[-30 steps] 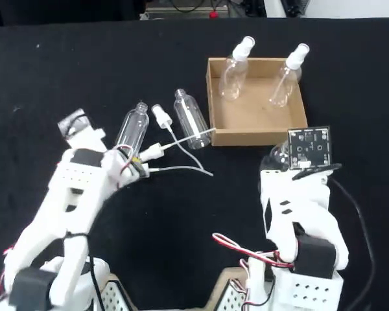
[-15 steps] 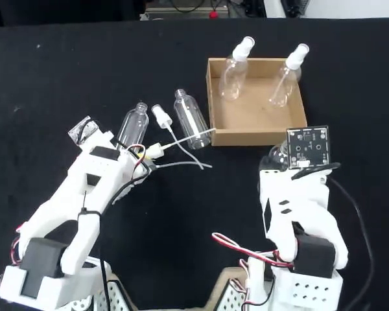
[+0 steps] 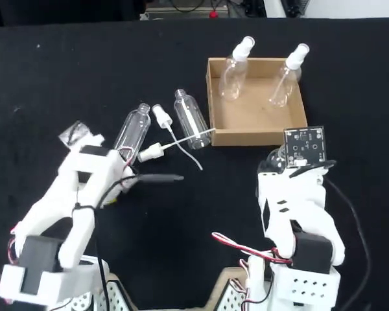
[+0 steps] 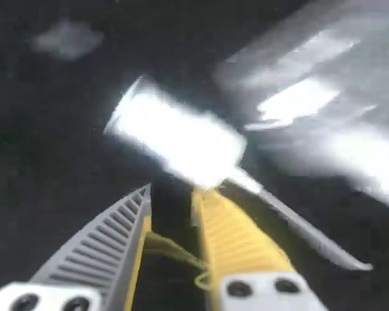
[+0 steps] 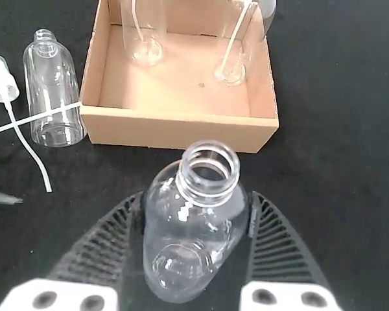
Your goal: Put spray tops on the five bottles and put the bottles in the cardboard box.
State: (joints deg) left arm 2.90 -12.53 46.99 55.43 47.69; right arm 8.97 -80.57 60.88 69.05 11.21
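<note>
R gripper clamps uncapped bottle before cardboard box; L gripper seemingly pinches spray top, view blurred.

We see the cardboard box on the desk, with capped bottle and second capped bottle standing at its far wall. Left of it lie open bottle, second open bottle, loose spray top and second loose top. Left pincer grips a third spray top; right pincer holds a fifth bottle just before the box.
</note>
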